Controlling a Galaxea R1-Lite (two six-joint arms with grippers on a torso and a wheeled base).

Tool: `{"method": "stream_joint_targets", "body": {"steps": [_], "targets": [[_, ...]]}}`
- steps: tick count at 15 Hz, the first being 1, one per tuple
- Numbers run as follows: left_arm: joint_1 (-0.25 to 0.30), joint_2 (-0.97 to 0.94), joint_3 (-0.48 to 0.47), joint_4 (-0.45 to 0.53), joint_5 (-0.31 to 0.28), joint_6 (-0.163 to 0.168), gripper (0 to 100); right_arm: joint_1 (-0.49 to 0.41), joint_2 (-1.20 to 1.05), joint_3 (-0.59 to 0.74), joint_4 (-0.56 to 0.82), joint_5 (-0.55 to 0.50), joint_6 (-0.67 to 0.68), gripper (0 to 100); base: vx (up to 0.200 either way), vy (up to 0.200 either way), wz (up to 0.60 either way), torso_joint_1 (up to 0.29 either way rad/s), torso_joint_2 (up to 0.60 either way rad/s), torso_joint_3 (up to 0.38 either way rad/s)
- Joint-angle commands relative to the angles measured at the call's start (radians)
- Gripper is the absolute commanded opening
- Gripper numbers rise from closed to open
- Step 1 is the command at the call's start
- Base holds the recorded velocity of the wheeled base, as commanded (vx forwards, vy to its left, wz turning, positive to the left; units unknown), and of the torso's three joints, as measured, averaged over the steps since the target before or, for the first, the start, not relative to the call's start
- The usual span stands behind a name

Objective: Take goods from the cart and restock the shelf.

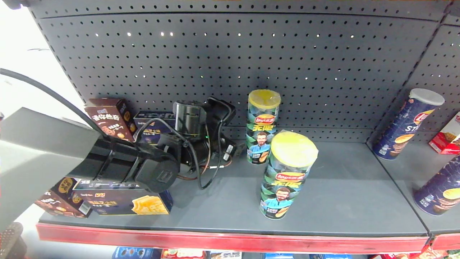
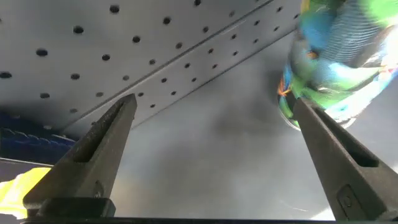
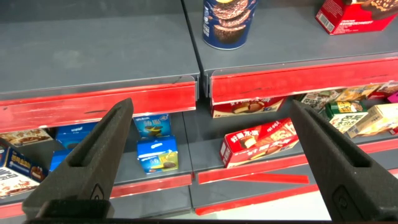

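Note:
Two green chip cans with yellow lids stand upright on the grey shelf [image 1: 352, 194]: one at the back [image 1: 263, 126], one nearer the front edge [image 1: 287, 176]. My left gripper [image 2: 213, 104] is low over the shelf, just left of the back can [image 2: 339, 62], by the pegboard wall. It is open, with bare shelf between its fingers, and the can lies past one fingertip. In the head view the left gripper [image 1: 237, 147] sits beyond its black wrist. My right gripper [image 3: 211, 106] is open and holds nothing, off the shelf in front of its red front edge [image 3: 99, 102].
Left of the arm are a brown cookie box [image 1: 109, 118], a dark blue box [image 1: 152, 126] and a blue cracker box [image 1: 125, 201] at the front. Blue chip cans [image 1: 408, 124] and a red box [image 1: 447, 138] fill the neighbouring bay. Lower shelves hold several boxes [image 3: 258, 143].

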Motion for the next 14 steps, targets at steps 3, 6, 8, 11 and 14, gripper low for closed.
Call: {"method": "stream_joint_targets", "body": {"steps": [3,6,8,11,14], "targets": [[-0.015,0.032,-0.034,0.001,0.001,-0.011,100,0.0,0.002,0.0,0.0,0.0,0.0,100,0.0,0.0,0.0,0.0,0.0,0.0],[-0.023,0.038,-0.041,0.003,0.003,-0.011,100,0.0,0.002,0.0,0.0,0.0,0.0,100,0.0,0.0,0.0,0.0,0.0,0.0],[-0.023,0.035,-0.041,0.0,0.006,-0.011,100,0.0,0.002,0.0,0.0,0.0,0.0,100,0.0,0.0,0.0,0.0,0.0,0.0],[-0.012,0.013,-0.036,-0.03,0.006,-0.006,100,0.0,0.002,0.0,0.0,0.0,0.0,100,0.0,0.0,0.0,0.0,0.0,0.0],[-0.006,-0.094,0.002,-0.043,0.02,-0.014,100,0.0,0.002,0.0,0.0,0.0,0.0,100,0.0,0.0,0.0,0.0,0.0,0.0]]}}
